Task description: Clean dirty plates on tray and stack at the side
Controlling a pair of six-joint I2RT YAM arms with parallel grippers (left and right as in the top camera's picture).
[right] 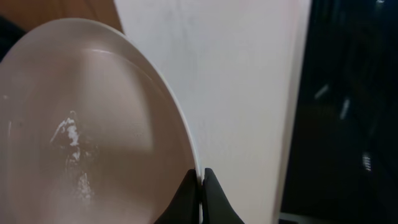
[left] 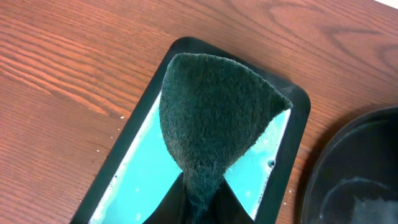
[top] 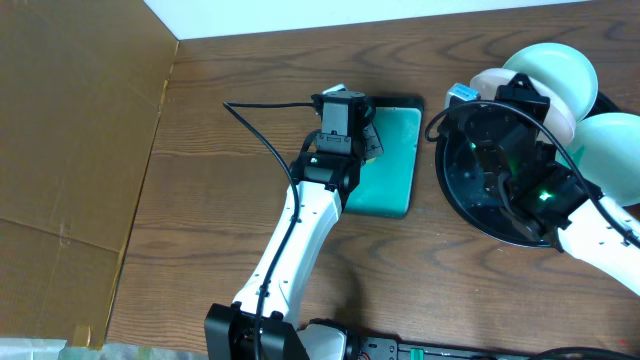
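My right gripper (top: pixel 512 98) is shut on the rim of a white plate (top: pixel 490 82) and holds it tilted above the far edge of the round black tray (top: pixel 470 205). In the right wrist view the fingers (right: pixel 200 186) pinch the rim of this plate (right: pixel 93 124), which carries a pale smear. Two more white plates lie at the far right, one (top: pixel 560 68) behind and one (top: pixel 615 140) beside the tray. My left gripper (top: pixel 365 135) is shut on a dark green scouring pad (left: pixel 211 118) and holds it over the teal dish.
The rectangular black-rimmed dish (left: pixel 298 155) with teal liquid sits just left of the tray (left: pixel 354 174). A cardboard sheet (top: pixel 70 120) covers the table's left side. The small blue-and-white part of my right arm's camera mount is by the tray's far left rim.
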